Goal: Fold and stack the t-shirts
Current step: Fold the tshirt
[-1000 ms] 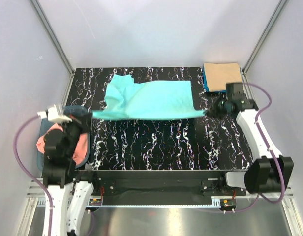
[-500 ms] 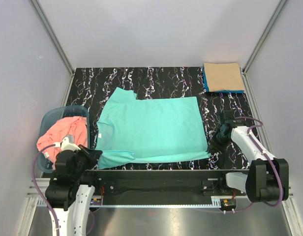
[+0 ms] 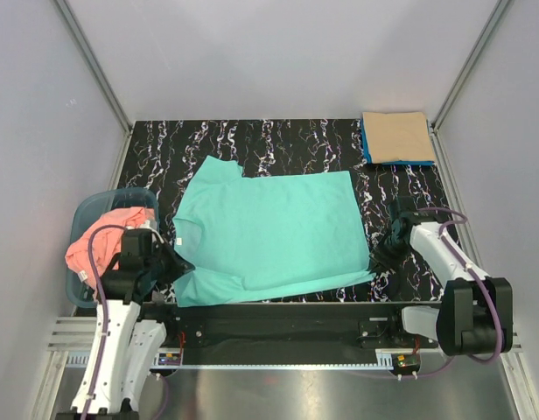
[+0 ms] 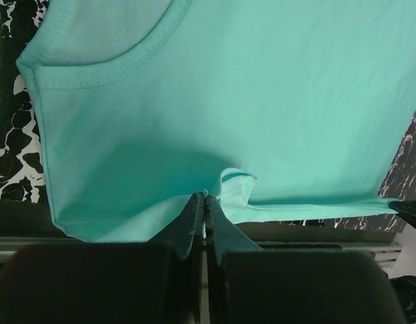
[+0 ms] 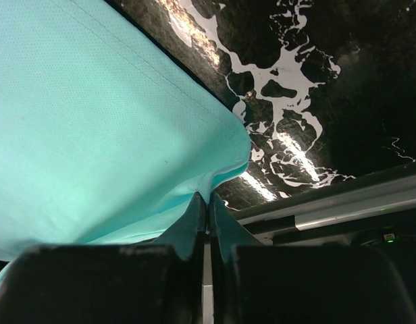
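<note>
A turquoise-green t-shirt lies spread flat on the black marbled table, collar to the left. My left gripper is shut on the shirt's near left edge, cloth pinched between its fingertips. My right gripper is shut on the shirt's near right corner. A salmon pink t-shirt sits crumpled in the basket at the left. A folded tan-beige t-shirt rests on a folded blue one at the far right corner.
The blue-grey plastic basket stands on the table's left side beside my left arm. A black and metal rail runs along the near edge of the table. Grey walls close in the sides and back.
A second ago both grippers held the turquoise shirt stretched in the air farther back. They pulled it toward the near edge and laid it flat. The left arm has since shifted a little farther from the rail.
</note>
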`<state>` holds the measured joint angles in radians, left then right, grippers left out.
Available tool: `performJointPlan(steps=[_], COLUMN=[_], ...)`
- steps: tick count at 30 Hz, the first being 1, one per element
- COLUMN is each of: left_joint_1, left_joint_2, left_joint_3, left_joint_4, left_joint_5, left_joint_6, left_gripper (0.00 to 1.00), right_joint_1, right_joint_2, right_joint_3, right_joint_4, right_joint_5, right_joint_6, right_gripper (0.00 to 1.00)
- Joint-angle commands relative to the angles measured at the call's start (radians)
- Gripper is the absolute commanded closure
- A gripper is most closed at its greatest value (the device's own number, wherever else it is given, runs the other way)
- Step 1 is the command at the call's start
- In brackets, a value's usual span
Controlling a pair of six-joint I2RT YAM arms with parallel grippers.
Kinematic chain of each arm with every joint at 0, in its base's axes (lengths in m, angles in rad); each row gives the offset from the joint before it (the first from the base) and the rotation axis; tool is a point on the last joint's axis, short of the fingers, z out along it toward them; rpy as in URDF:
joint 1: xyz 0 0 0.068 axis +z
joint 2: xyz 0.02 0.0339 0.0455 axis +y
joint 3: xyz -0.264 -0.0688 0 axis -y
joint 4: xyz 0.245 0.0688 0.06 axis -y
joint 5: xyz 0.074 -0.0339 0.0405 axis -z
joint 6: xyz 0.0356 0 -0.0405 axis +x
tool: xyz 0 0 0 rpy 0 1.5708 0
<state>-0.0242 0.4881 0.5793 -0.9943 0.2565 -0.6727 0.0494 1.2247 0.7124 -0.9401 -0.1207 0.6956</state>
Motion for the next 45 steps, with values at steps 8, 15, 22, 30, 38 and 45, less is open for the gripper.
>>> performJointPlan(steps=[8, 15, 22, 30, 38, 45], left_joint_1=[-0.002, -0.006, -0.016, -0.017, -0.017, -0.017], left_joint_2=[0.225, 0.371, 0.487, 0.581, 0.647, 0.656], left_joint_3=[0.117, 0.149, 0.192, 0.237, 0.264, 0.274], left_joint_4=[0.273, 0.359, 0.414, 0.425, 0.447, 0.431], left_joint_5=[0.024, 0.021, 0.023, -0.011, -0.033, -0.089], left_joint_6=[0.030, 0.050, 0.074, 0.099, 0.104, 0.094], left_gripper=[1.00, 1.00, 1.00, 1.00, 1.00, 1.00], right_joint_1=[-0.002, -0.002, 0.000, 0.000, -0.002, -0.002], right_joint_2=[0.096, 0.142, 0.173, 0.203, 0.202, 0.243], right_joint_3=[0.111, 0.147, 0.176, 0.202, 0.226, 0.272], right_joint_4=[0.018, 0.020, 0.026, 0.043, 0.044, 0.047], right_joint_5=[0.030, 0.059, 0.064, 0.035, 0.036, 0.032], right_joint_6=[-0.037, -0.057, -0.064, -0.070, -0.087, -0.116], right_gripper=[1.00, 1.00, 1.00, 1.00, 1.00, 1.00])
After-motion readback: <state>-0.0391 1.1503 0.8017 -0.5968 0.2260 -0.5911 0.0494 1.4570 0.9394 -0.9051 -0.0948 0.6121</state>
